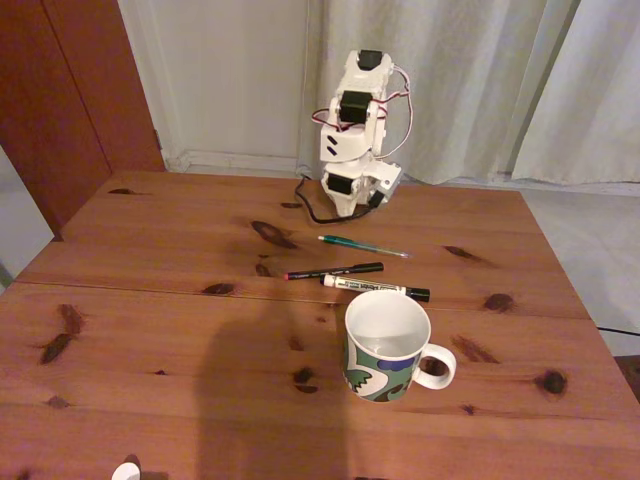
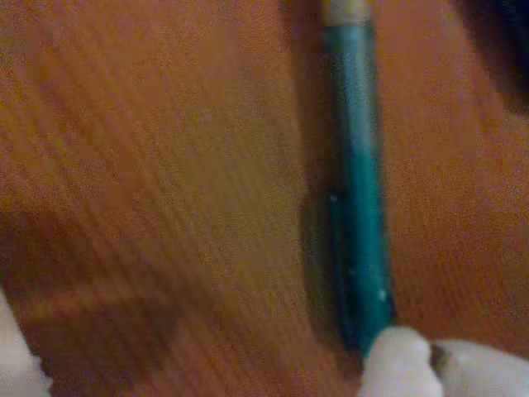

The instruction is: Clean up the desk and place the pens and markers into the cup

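Gripper: your arm (image 1: 355, 125) sits folded at the far side of the desk (image 1: 150, 330); in the wrist view white finger parts (image 2: 405, 368) show at the bottom edge, but you cannot tell how far open they are.
Touch: a white finger tip only overlaps the lower end of the teal pen (image 2: 359, 190) in the wrist view, nothing touched or held.
Teal pen: in the fixed view it lies flat just in front of the arm's base.
Other pens: black pen (image 1: 335, 270) and white marker (image 1: 375, 287) lie between the teal pen and the cup (image 1: 385, 345).
Cup: upright, handle to the right.
Views: the wrist view is blurred; the fixed view gives you the layout.
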`<state>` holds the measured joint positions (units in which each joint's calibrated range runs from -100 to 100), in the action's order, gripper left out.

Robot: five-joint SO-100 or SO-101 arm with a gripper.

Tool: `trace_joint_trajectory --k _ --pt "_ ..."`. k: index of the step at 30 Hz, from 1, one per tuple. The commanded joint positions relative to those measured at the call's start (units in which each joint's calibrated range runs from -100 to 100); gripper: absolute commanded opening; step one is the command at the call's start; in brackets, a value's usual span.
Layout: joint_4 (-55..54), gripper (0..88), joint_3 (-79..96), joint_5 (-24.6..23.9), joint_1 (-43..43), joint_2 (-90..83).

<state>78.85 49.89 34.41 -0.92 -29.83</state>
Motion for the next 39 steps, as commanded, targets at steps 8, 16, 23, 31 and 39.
trace_joint_trajectory --k 8,16,23,31,39 --pt "-5.43 1.5 -3.28 -4.86 4.66 4.88" --pt "-9.73 1.6 -2.64 -6.44 5.22 7.45" --pt "-9.64 9.5 -2.46 -6.44 5.3 7.45" --pt "-9.64 18.8 -2.37 -7.33 5.38 7.45" --pt "-9.64 18.8 4.48 -7.22 6.43 6.87"
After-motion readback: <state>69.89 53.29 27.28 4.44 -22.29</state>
